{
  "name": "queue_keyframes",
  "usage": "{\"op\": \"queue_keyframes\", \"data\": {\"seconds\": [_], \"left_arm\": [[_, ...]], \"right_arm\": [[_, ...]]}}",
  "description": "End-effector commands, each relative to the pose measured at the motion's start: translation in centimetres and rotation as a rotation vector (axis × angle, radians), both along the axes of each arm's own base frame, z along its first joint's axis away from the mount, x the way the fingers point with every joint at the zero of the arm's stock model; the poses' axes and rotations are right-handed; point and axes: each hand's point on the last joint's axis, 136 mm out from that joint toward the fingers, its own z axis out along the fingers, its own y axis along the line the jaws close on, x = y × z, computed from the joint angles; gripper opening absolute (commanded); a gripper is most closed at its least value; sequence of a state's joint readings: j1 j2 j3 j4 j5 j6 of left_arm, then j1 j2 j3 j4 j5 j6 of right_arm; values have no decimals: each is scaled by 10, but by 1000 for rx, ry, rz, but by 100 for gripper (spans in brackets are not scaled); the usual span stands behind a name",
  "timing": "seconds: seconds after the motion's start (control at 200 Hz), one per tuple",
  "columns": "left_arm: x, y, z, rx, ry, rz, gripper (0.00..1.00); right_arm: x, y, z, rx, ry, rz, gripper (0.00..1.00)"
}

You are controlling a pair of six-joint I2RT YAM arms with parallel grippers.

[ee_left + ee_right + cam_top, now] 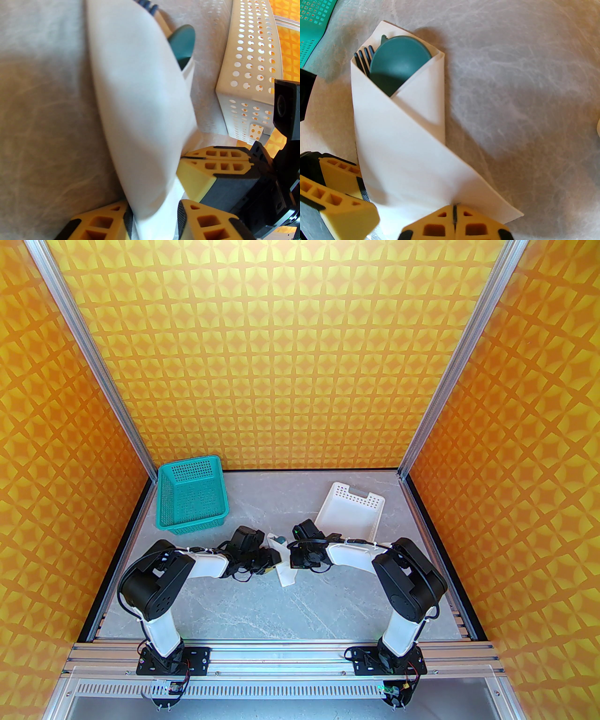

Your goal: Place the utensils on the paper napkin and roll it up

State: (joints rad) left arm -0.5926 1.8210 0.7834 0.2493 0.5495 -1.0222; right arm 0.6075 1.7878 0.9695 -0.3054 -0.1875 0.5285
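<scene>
The left gripper [153, 208] has its jaws parted on either side of one end of the rolled paper napkin [398, 145]. The right gripper [454, 208] is closed, fingertips together against the napkin's edge. The napkin lies on the table [522, 93], wrapped around the utensils [389, 77], with the spoon [398, 63] and fork [362, 58] poking out its other end. A white tray [248, 70] sits nearby.

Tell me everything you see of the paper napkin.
The paper napkin is thin, white paper, wrapped diagonally around the utensils into a loose bundle lying on the grey table. The spoon bowl and fork tines poke from its open end. The left gripper straddles its other end with open jaws; the shut right gripper meets its edge.
</scene>
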Motion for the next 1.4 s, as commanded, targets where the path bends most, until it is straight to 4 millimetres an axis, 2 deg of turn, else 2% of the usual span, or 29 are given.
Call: {"op": "queue_keyframes", "data": {"seconds": [0.0,0.33,0.48,0.73,0.86,1.025,1.2,1.395], "left_arm": [[-5,-12,-7,-4,20,-25,37],[-13,-23,-15,10,43,-53,34],[-8,-22,-18,37,29,-47,24],[-1,-12,-14,106,-36,-32,0],[-4,-4,-13,153,-56,-41,0],[-6,1,-11,159,-79,-40,0],[-5,12,-3,187,-141,-36,0],[-4,21,10,182,-192,-27,0]], "right_arm": [[-40,-28,-45,-121,162,10,0],[-42,-21,-44,-91,167,14,0],[-43,-20,-44,-87,169,15,0],[-43,-19,-38,-74,153,20,0],[-33,-17,-20,-51,105,16,0],[-14,-6,21,49,9,32,11],[-5,2,62,149,-64,56,21],[-5,-5,85,164,-114,66,27]]}}
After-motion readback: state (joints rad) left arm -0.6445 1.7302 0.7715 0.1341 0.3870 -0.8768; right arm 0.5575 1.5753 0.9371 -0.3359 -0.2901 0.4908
